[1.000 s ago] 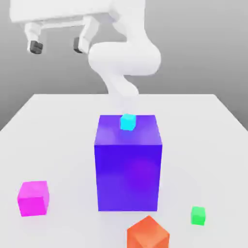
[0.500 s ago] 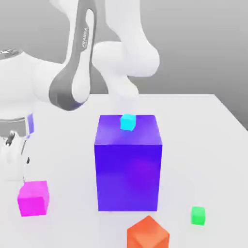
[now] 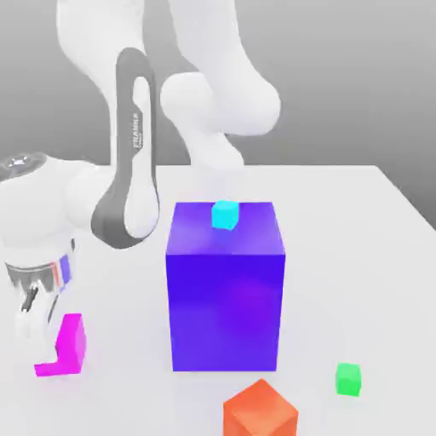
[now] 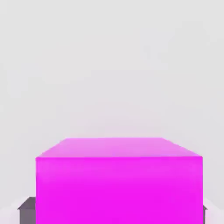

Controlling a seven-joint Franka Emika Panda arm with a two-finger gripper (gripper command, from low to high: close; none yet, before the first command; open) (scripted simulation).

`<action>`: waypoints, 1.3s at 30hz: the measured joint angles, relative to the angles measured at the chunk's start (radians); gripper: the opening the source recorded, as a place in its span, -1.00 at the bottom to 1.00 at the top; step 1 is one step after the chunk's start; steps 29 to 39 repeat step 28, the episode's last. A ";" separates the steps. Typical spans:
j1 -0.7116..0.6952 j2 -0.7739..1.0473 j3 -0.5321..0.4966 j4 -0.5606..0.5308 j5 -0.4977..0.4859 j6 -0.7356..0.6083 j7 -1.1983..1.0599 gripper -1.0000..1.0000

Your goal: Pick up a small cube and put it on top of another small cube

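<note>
A magenta cube (image 3: 71, 344) sits on the white table (image 3: 358, 255) at the exterior view's left. My gripper (image 3: 41, 339) has come down over it and hides its left half. The hand view has the magenta cube (image 4: 118, 183) right up close, with a dark finger (image 4: 26, 207) pressed at each lower side, so the gripper is shut on it. A small cyan cube (image 3: 224, 215) rests on top of the tall blue block (image 3: 226, 298). A small green cube (image 3: 347, 378) lies on the table at the front right.
An orange cube (image 3: 260, 410) sits at the front edge, just right of centre. The tall blue block stands mid-table, close to the right of my arm's grey-and-white link (image 3: 128, 187).
The arm has swung down from high above the table to the magenta cube at the left. The fingers, open before, have closed on that cube.
</note>
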 joint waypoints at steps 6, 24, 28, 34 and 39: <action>0.083 -0.051 0.100 0.048 -0.024 -0.119 -0.084 -1.00; 0.557 0.005 0.455 0.047 -0.230 -0.060 -0.197 -1.00; 0.585 0.059 0.419 0.050 -0.283 -0.014 -0.159 1.00; 0.585 0.059 0.419 0.050 -0.283 -0.014 -0.159 1.00; 0.585 0.059 0.419 0.050 -0.283 -0.014 -0.159 1.00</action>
